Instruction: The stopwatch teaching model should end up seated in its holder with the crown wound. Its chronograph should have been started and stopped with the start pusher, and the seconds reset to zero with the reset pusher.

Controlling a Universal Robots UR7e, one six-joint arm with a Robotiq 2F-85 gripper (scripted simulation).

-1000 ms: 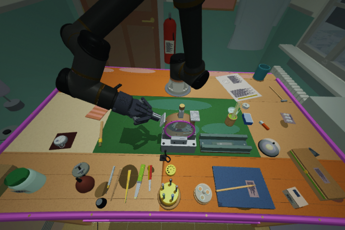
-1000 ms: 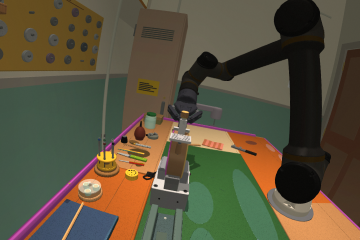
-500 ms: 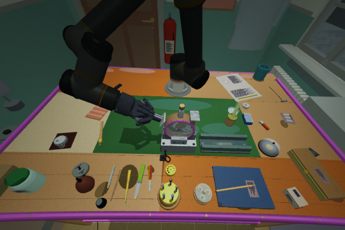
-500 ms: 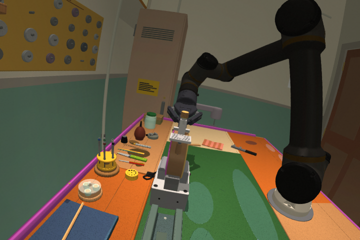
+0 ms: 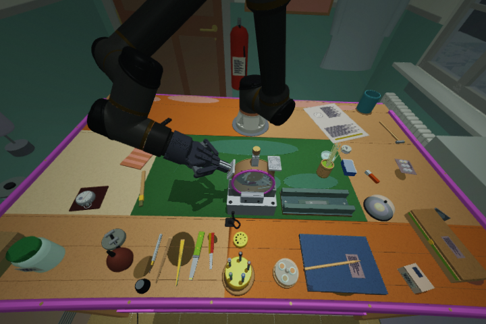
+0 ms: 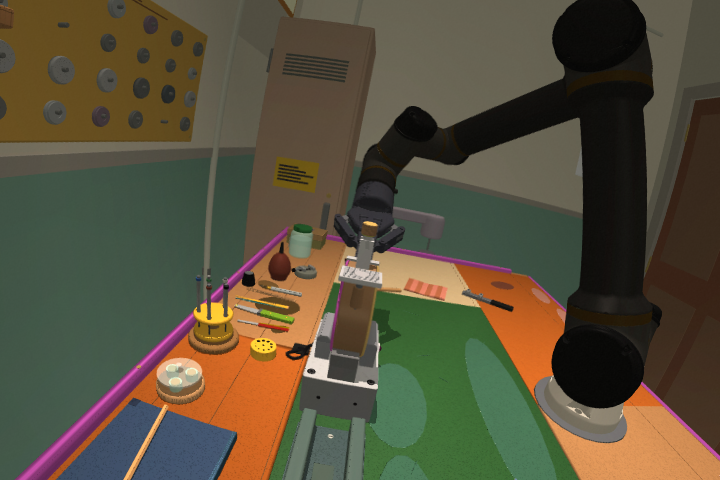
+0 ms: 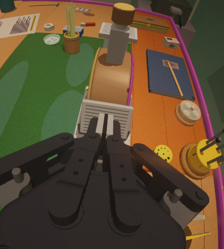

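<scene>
The stopwatch model [image 5: 251, 179] [image 6: 354, 317] [image 7: 110, 78] stands upright in its grey holder [image 5: 251, 202] [image 6: 341, 376] on the green mat. It has a tan case with a magenta bezel. Its crown [image 5: 256, 149] [image 7: 123, 12] tops a grey stem. A ribbed grey pusher [image 5: 231, 170] [image 7: 105, 115] sticks out on its left side, and another [image 5: 274, 162] [image 7: 118, 32] on its right. My gripper [image 5: 225, 166] [image 7: 104, 125] is closed and empty, level with the left pusher, its fingertips at the pusher's ribbed face.
A tan cup of sticks [image 5: 325, 167] [image 7: 71, 40] stands right of the stopwatch. A grey rail [image 5: 316, 201] lies beside the holder. A screwdriver stand [image 5: 238, 273] [image 7: 201, 159], hand tools [image 5: 196, 256] and a blue book [image 5: 341, 263] line the near orange strip.
</scene>
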